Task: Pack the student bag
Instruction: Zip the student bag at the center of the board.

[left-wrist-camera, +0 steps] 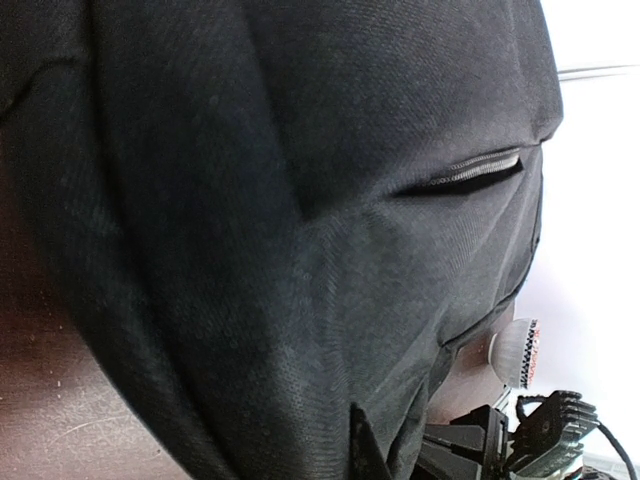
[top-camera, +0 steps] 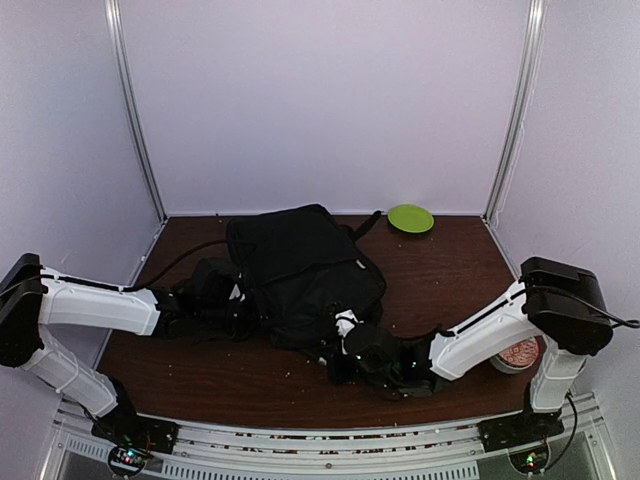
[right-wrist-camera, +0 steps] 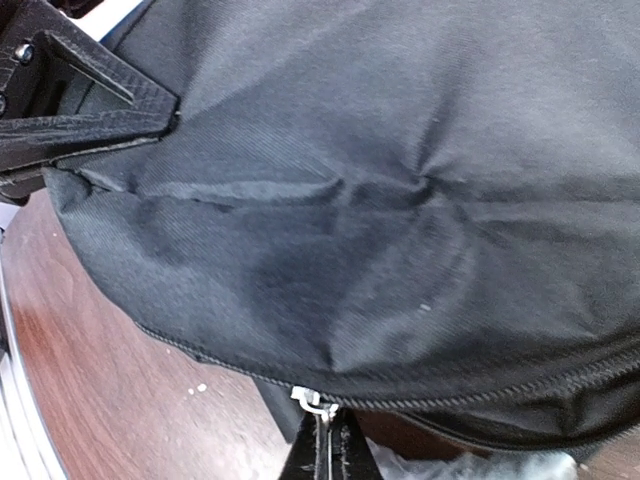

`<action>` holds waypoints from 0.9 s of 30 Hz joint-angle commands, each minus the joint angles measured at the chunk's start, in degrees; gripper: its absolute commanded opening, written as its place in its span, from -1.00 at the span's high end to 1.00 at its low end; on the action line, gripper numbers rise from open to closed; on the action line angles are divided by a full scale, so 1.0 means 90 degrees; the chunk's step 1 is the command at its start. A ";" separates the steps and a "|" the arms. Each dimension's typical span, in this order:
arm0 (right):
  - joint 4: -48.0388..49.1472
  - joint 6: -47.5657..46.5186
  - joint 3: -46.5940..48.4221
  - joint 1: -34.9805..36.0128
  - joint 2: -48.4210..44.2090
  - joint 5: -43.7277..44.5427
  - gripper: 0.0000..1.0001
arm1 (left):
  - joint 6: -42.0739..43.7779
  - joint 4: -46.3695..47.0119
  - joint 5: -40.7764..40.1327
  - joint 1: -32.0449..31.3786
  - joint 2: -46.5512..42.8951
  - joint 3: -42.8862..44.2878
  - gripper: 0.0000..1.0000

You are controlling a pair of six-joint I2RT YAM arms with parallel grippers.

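Observation:
The student bag [top-camera: 305, 268] is black soft fabric and lies in the middle of the table. It fills the left wrist view [left-wrist-camera: 300, 200], where a partly open zipper slit [left-wrist-camera: 465, 172] shows, and the right wrist view [right-wrist-camera: 380, 180]. My left gripper [top-camera: 242, 297] is at the bag's left edge; only one dark fingertip [left-wrist-camera: 364, 448] shows, pressed into a fold of the fabric. My right gripper [top-camera: 345, 335] is at the bag's near edge. In its own view its jaws [right-wrist-camera: 327, 440] are shut on the silver zipper pull [right-wrist-camera: 314, 403] of the bag's edge zipper.
A green plate [top-camera: 411, 218] lies at the back right. A round tub [top-camera: 518, 355] sits by the right arm's base and also shows in the left wrist view [left-wrist-camera: 515, 350]. A black strap [top-camera: 175, 262] trails right from the bag. Metal frame posts stand at both back corners.

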 commanded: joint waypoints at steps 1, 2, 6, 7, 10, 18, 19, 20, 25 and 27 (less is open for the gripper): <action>-0.1417 0.0068 0.0175 -0.0029 -0.0465 0.0388 1.00 | 0.0123 0.0566 0.0124 -0.0033 -0.0239 0.0095 1.00; -0.1598 0.0095 0.0135 -0.0027 -0.0522 0.0434 1.00 | 0.0117 0.0604 0.0113 -0.0026 -0.0239 0.0059 1.00; -0.2201 0.0152 0.0042 -0.0112 -0.0642 0.0629 1.00 | 0.0119 0.0681 0.0108 -0.0025 -0.0265 -0.0032 1.00; -0.2315 0.0194 0.0016 -0.0161 -0.0670 0.0648 1.00 | 0.0124 0.0680 0.0107 -0.0027 -0.0273 -0.0048 1.00; -0.2626 0.0305 -0.0061 -0.0343 -0.0778 0.0708 1.00 | 0.0136 0.0681 0.0109 -0.0030 -0.0338 -0.0142 1.00; -0.2869 0.0341 -0.0519 -0.0980 -0.1180 0.0715 1.00 | 0.0150 0.0490 -0.0008 -0.0025 -0.0624 -0.0335 1.00; -0.2868 0.0311 -0.0567 -0.1063 -0.1232 0.0706 1.00 | 0.0150 0.0461 -0.0004 -0.0025 -0.0636 -0.0345 1.00; -0.2855 0.0262 -0.0606 -0.1144 -0.1277 0.0697 1.00 | 0.0297 0.0436 -0.0010 -0.0026 -0.0656 -0.0352 1.00; -0.2817 0.0034 -0.0708 -0.1511 -0.1446 0.0664 1.00 | 0.0421 0.0265 0.0001 -0.0026 -0.0730 -0.0461 1.00; -0.2772 -0.0092 -0.0705 -0.1666 -0.1429 0.0608 1.00 | 0.0438 0.0217 0.0007 -0.0022 -0.0763 -0.0528 1.00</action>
